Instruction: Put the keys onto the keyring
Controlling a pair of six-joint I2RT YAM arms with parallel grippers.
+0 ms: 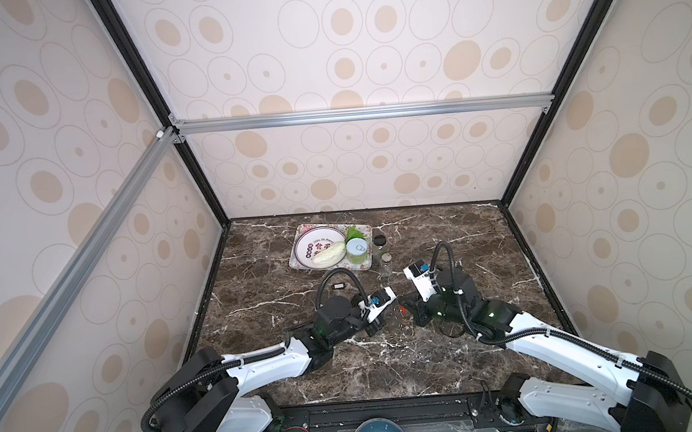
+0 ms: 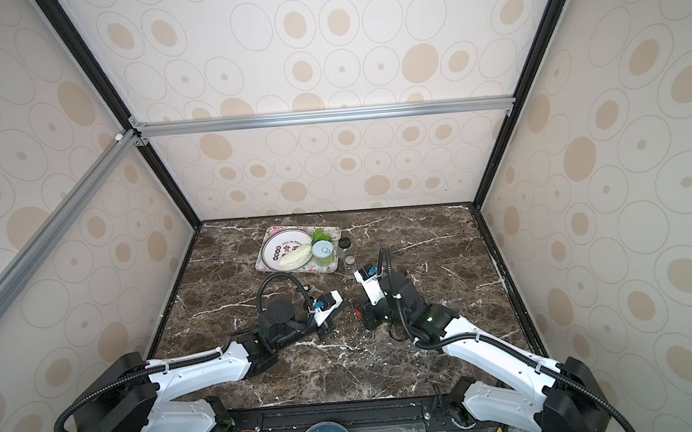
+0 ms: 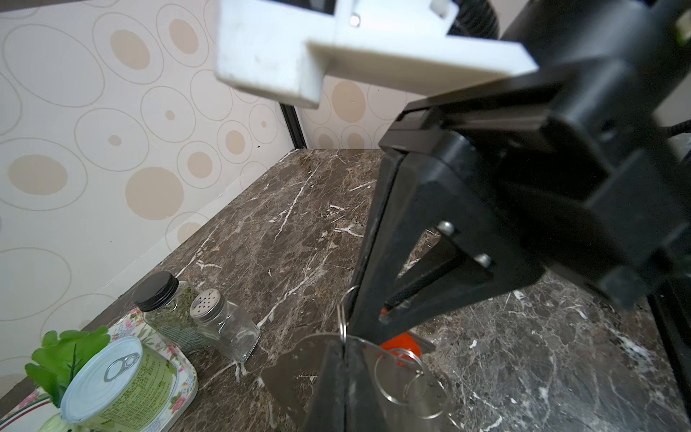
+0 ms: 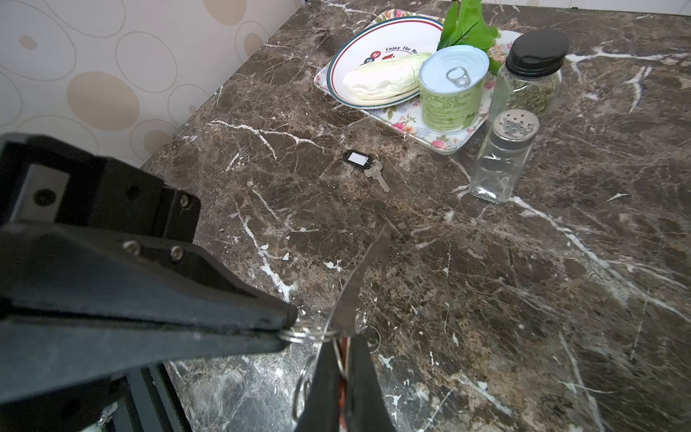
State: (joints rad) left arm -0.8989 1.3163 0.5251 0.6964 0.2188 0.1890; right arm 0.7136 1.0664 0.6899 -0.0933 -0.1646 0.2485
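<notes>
The left gripper (image 4: 289, 331) and the right gripper (image 4: 342, 359) meet tip to tip over the marble table (image 4: 561, 262), well in front of the floral tray (image 4: 407, 129) and off its right corner. The left fingers are pressed together, pinching the keyring (image 4: 303, 333), a small silver split ring that sticks out of their tips. More thin wire loops hang just beside it in the left wrist view. The right fingers are also squeezed tight, with a strip of the red-orange key tag (image 3: 400, 342) showing between them. A thin metal key blade (image 4: 368, 273) juts out past their tips toward the tray. In both top views the red-orange tag is a small spot between the two grippers. The black key tag (image 4: 357, 159), with its white centre, lies flat on the table just in front of the tray, apart from both grippers. A small key (image 4: 378, 176) is joined to it. On the tray are a plate (image 4: 336, 60) holding a napa cabbage (image 4: 381, 80), a ring-pull can (image 4: 452, 86) and a green leaf (image 4: 467, 26). A black-lidded herb jar (image 4: 531, 74) and a glass shaker (image 4: 504, 161) stand upright just beside the tray's right edge.
</notes>
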